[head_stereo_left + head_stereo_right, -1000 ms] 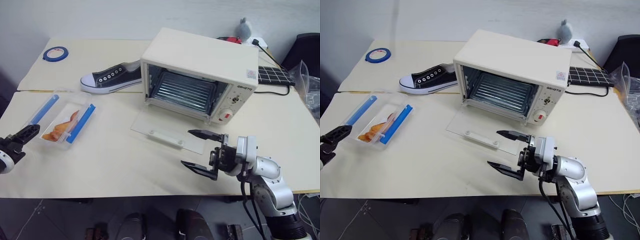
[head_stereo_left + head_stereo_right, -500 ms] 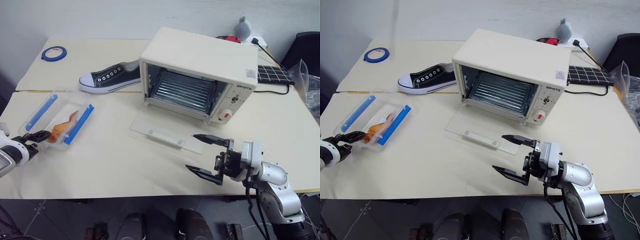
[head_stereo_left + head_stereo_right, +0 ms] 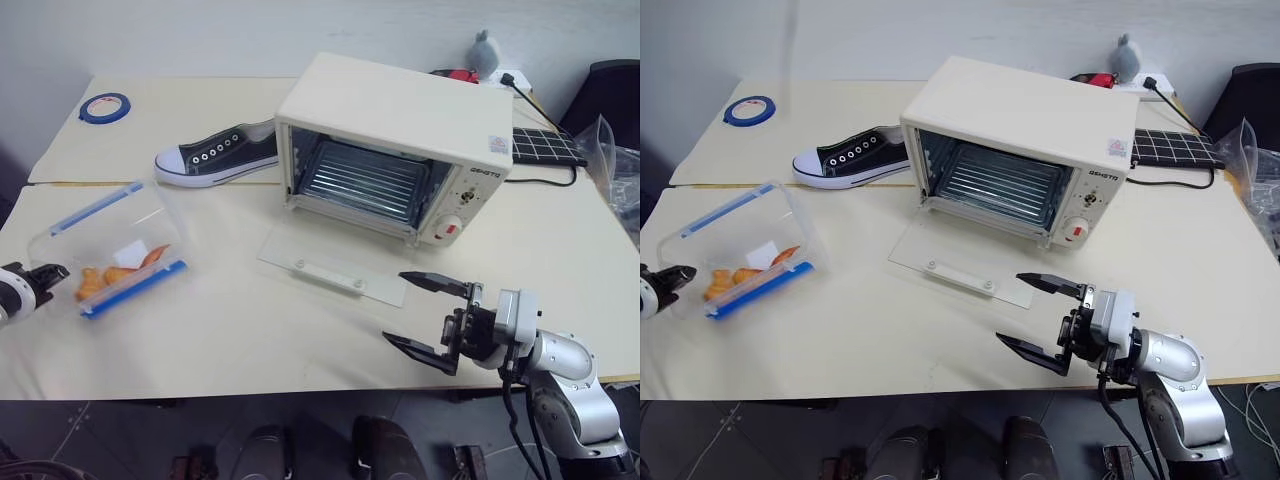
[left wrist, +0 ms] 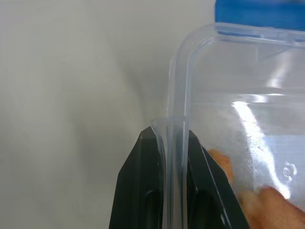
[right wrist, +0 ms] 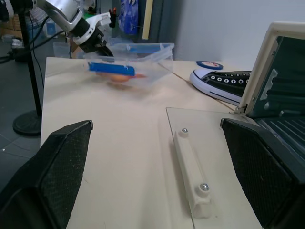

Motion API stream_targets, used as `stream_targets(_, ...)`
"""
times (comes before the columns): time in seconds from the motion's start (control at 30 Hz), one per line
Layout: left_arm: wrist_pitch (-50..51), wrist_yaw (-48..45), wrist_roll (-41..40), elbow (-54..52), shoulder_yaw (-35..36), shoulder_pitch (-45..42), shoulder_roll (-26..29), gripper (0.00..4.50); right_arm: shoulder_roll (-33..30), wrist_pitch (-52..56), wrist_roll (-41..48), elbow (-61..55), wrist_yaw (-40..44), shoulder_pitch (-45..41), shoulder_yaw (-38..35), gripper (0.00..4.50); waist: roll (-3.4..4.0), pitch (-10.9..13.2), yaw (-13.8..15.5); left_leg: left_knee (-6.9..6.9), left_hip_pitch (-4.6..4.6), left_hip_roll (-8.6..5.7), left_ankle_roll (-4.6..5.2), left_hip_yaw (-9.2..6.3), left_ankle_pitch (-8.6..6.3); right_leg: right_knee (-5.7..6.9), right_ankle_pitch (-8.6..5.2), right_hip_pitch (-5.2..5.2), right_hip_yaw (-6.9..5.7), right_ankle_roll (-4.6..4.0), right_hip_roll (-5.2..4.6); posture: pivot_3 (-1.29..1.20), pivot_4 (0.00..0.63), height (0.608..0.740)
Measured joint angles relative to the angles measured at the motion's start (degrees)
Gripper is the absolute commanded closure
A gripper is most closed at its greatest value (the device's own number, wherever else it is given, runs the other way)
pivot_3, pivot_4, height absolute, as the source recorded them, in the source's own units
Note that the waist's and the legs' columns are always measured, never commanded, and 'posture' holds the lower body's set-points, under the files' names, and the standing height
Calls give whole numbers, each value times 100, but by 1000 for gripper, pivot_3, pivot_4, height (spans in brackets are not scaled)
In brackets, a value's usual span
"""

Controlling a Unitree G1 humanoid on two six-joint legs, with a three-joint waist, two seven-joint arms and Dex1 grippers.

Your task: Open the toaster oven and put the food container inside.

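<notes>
The cream toaster oven (image 3: pixel 400 120) stands at mid table, its glass door (image 3: pixel 300 252) lying flat open with the bar handle (image 3: pixel 330 272) up and the wire rack showing inside. At the left edge the clear food container (image 3: pixel 115 250) with blue clips and orange food sits tilted, one long side raised. My left gripper (image 3: pixel 45 272) is shut on its end rim; in the left wrist view the black fingertips (image 4: pixel 147 143) pinch the clear wall. My right gripper (image 3: pixel 397 307) hangs open and empty near the front edge, just right of the door.
A black sneaker (image 3: pixel 215 155) lies left of the oven, with a blue tape roll (image 3: pixel 103 105) at the far left corner. A black gridded pad (image 3: pixel 550 145) with a cable and a plastic bag (image 3: pixel 620 160) sit at the right. Bare tabletop lies between container and door.
My left gripper has closed on the container's end rim, and the container has tipped up from lying flat. The right gripper stays open in about the same place.
</notes>
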Motion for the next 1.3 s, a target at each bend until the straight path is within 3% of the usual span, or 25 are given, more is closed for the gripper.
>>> stream_targets(0.17,176,-1324,360,-46,-646,-629,674,4450,-254,31,16,-31,-31,168,-350,0,-7,-1,65,2,-1,-4,4,5,-3,-1,0,0,1,0,-6,0,150,740)
stream_targets(0.37,816,-2340,589,-519,-2276,-2195,477,4450,-417,58,20,-163,-214,811,-924,0,-8,-2,160,8,1,-5,5,20,-2,5,0,0,16,0,3,0,150,740)
stream_targets(0.53,1287,-2607,882,-731,-3184,-3022,-372,4450,-405,40,14,-279,-375,1317,-1214,0,-11,-1,138,18,4,-2,0,36,-6,7,0,-4,37,0,35,0,150,740)
stream_targets(0.67,1457,-2412,1464,-483,-3907,-4115,-1698,4450,-167,-2,-28,-841,-672,2185,-1476,0,-16,0,249,34,-10,1,-2,44,-5,4,0,-4,43,0,55,0,150,740)
stream_targets(0.77,1599,-2374,1732,-258,-3988,-4541,-2242,4450,-53,-70,-102,-1139,-880,2554,-1628,0,-20,1,173,31,7,2,-1,48,-7,6,1,-4,73,2,58,0,150,740)
stream_targets(1.0,1444,-2480,2664,424,-4521,-5155,-2780,4450,246,-113,-230,-1627,-1354,2985,-1686,0,-21,2,99,28,15,17,-12,56,-11,10,0,-12,84,0,76,0,150,740)
stream_targets(1.3,1211,-2569,3366,844,-4432,-5255,-3457,4450,501,-202,-478,-1907,-1778,3095,-1626,0,-22,2,181,34,7,12,-10,56,-12,7,0,-12,83,0,70,0,150,740)
